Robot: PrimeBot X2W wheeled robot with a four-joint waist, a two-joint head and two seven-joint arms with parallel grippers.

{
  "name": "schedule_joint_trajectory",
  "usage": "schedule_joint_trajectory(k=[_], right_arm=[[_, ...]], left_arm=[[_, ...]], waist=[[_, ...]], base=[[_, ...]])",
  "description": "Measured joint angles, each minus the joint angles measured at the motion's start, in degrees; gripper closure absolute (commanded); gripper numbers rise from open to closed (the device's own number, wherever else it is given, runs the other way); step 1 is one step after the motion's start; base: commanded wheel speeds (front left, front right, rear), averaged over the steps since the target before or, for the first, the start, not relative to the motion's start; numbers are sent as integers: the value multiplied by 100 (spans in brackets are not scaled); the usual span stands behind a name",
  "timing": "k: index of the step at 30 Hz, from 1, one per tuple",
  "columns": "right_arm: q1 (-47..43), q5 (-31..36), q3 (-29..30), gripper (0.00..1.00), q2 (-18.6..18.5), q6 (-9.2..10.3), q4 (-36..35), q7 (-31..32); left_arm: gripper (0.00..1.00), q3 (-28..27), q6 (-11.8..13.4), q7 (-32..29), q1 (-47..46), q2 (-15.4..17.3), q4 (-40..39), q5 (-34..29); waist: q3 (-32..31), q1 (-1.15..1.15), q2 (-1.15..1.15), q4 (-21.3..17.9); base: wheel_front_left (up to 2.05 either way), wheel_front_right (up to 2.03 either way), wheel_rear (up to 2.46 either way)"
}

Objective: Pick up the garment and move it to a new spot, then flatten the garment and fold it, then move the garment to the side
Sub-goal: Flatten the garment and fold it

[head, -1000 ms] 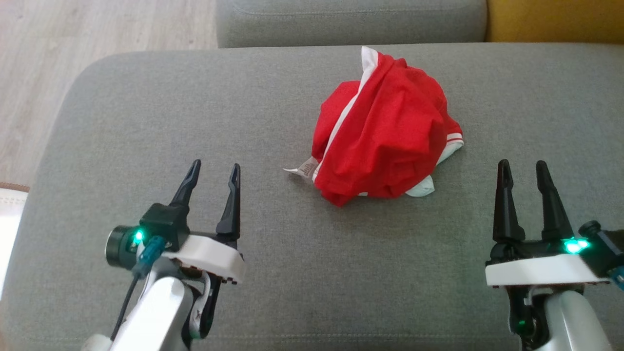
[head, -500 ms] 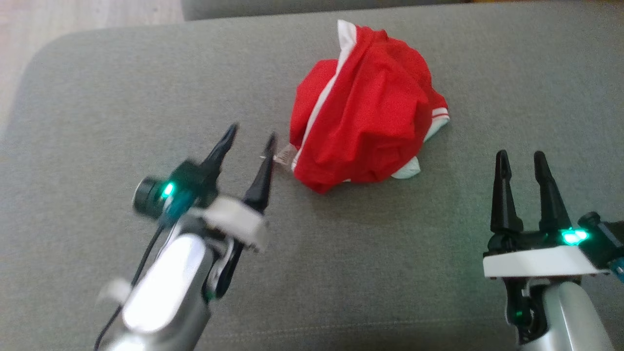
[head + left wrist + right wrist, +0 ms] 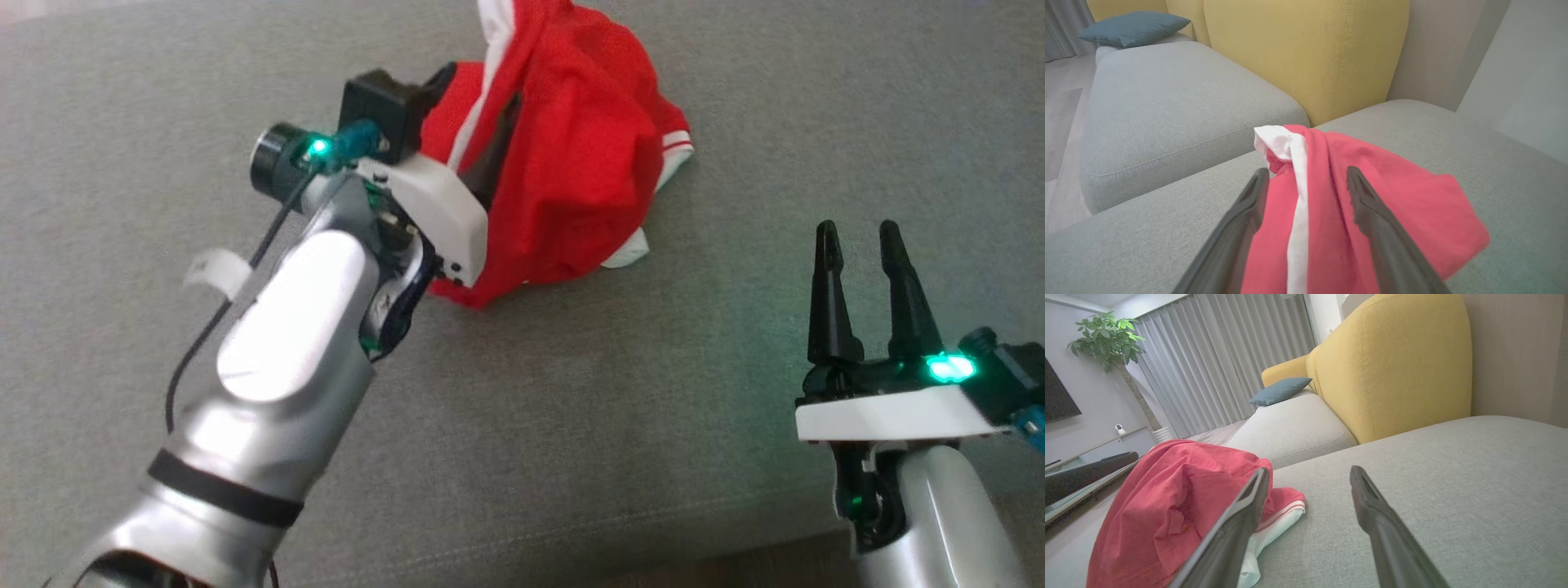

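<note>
left end effector spread astride garment, right end effector well apart

Looks like a home living room: grey sofa, yellow backrest, blue pillow, long curtains, potted plant, TV.

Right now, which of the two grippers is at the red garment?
The left gripper: its open fingers straddle the garment's white stripe, while the right gripper hangs apart over the grey cushion.

A: Head view: is anything hiding the fingertips of the left gripper?
B: No, one shows beside the black camera block and the other between folds of the red garment; the upper edge is cropping that garment.
</note>
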State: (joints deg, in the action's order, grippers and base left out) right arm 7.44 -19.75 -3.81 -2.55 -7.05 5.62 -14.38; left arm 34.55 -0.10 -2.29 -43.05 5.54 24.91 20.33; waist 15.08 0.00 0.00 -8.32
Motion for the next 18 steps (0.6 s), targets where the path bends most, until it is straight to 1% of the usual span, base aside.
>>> schedule_joint_trajectory(k=[8, 9, 10, 14, 18], right_arm=[[24, -93, -71, 0, 0, 0, -14, 0], [24, -93, -73, 0, 0, 0, -18, 0], [24, -93, -73, 0, 0, 0, -21, 0], [23, -93, -49, 0, 0, 0, -19, 0], [20, -93, -48, 0, 0, 0, 11, 0]], left_arm=[[0, -2, -91, -70, -272, -23, 544, 24], [64, -8, -91, -62, -288, -34, 579, 76], [100, -10, -92, -36, -304, -41, 602, 108], [100, -31, -82, 240, -349, -60, 642, 110], [100, -140, 35, 546, -390, -86, 631, 111]], waist=[[129, 0, 0, -295], [131, 0, 0, -315], [132, 0, 0, -332], [83, 0, 0, -319], [-24, 0, 0, -239]], base=[[0, 0, 0], [0, 0, 0], [0, 0, 0], [0, 0, 0], [0, 0, 0]])
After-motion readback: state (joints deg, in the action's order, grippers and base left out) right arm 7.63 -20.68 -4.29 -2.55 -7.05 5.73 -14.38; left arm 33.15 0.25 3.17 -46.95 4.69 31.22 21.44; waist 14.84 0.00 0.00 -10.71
